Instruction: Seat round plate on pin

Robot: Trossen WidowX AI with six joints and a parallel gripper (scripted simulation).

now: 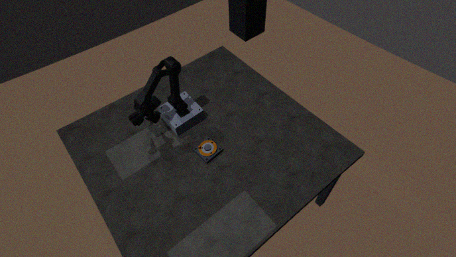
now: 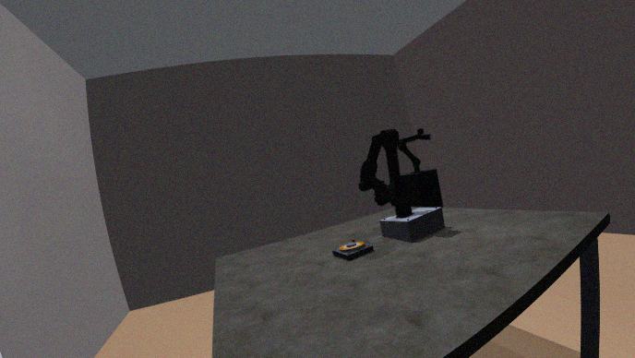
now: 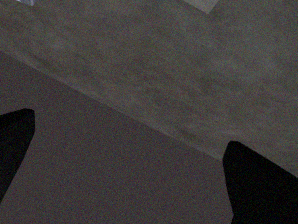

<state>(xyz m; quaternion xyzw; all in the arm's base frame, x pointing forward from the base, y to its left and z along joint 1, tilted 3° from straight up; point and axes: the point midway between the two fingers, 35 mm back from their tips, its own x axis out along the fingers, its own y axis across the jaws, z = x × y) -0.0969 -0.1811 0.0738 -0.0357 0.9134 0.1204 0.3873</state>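
Observation:
The round plate [image 1: 215, 148] [image 2: 342, 249], an orange ring with a pale middle, sits around the grey post [image 1: 207, 147] on the dark square base [image 1: 207, 160] [image 2: 349, 256]. In the exterior view it looks to lie flat on the base. A small upright piece, seemingly the tab [image 1: 199, 147] [image 2: 353, 240], stands at its rim on the left in the top view. The pin and the hole beside the tab cannot be made out. My gripper [image 1: 144, 120] [image 3: 131, 136] is open and empty, above the table, well away from the plate. The wrist view does not show the plate.
The arm's pale mounting block [image 1: 190, 120] [image 2: 411, 228] stands close behind the plate's base. Lighter rectangles [image 1: 132, 154] [image 1: 225, 228] lie on the table at the left and front in the top view. A dark panel [image 2: 421, 189] stands behind the arm in the exterior view.

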